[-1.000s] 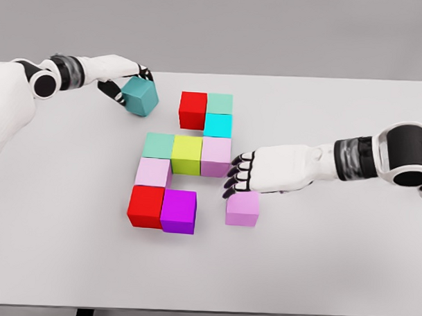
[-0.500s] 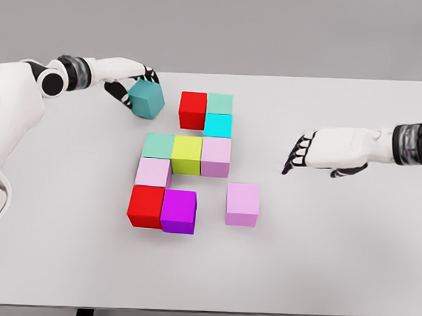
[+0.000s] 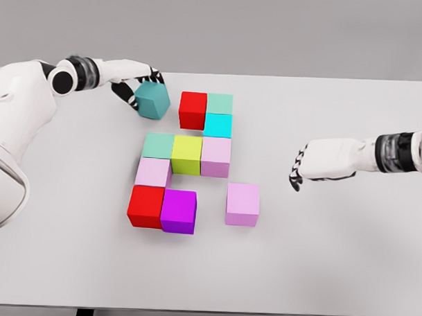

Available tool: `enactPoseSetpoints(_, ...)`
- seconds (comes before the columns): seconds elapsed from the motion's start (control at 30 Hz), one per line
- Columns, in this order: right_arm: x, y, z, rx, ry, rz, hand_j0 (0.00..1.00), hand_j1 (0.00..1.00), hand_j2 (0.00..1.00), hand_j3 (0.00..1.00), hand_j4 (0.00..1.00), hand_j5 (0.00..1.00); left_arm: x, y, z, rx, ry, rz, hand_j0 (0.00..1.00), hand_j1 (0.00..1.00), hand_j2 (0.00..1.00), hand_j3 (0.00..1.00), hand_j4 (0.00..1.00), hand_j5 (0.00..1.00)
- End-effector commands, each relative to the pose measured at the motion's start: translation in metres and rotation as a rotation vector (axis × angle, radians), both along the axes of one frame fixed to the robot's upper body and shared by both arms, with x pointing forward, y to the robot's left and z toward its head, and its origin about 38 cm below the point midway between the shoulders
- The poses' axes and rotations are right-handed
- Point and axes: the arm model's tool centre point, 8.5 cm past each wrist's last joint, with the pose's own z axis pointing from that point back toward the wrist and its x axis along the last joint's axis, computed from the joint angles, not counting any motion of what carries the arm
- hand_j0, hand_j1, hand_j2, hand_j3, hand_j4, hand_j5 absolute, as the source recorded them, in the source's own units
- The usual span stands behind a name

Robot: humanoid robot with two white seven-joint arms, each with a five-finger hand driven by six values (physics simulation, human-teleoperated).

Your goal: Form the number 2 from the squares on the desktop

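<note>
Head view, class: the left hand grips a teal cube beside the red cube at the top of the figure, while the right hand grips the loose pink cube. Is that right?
Not quite. The head view shows the right hand open and apart from the loose pink cube, gripping nothing. The rest holds: the left hand grips the teal cube beside the top red cube.

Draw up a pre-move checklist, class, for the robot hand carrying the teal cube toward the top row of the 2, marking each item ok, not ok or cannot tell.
1. Left robot hand grips the teal cube: ok.
2. Slot left of the top red cube is free: ok.
3. Teal cube already flush with that red cube: not ok, a gap remains.
4. Right robot hand is clear of the blocks, holding nothing: ok.
5. Pink cube joined to the purple cube in the bottom row: not ok, it stands apart.
6. Teal cube resting on the table: cannot tell.
</note>
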Motion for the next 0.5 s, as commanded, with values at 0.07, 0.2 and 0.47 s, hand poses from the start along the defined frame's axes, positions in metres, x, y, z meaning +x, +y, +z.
enactPoseSetpoints(0.07,0.001,0.009,-0.002,0.014,0.002,0.013,0.36,0.36,0.36,0.36,0.36,0.36,0.001,-0.008,0.000,-0.022,0.002,0.001,0.66,0.66,0.66,0.66,0.66,0.66)
enactPoseSetpoints(0.2,-0.001,0.012,-0.008,0.009,0.013,0.023,0.36,0.36,0.36,0.36,0.36,0.36,0.001,-0.017,-0.002,-0.033,0.006,-0.007,0.66,0.66,0.66,0.66,0.66,0.66)
enactPoseSetpoints(0.47,-0.001,0.022,-0.016,0.001,0.015,0.041,0.36,0.36,0.36,0.36,0.36,0.36,0.002,-0.018,0.000,-0.037,0.007,0.002,0.66,0.66,0.66,0.66,0.66,0.66)
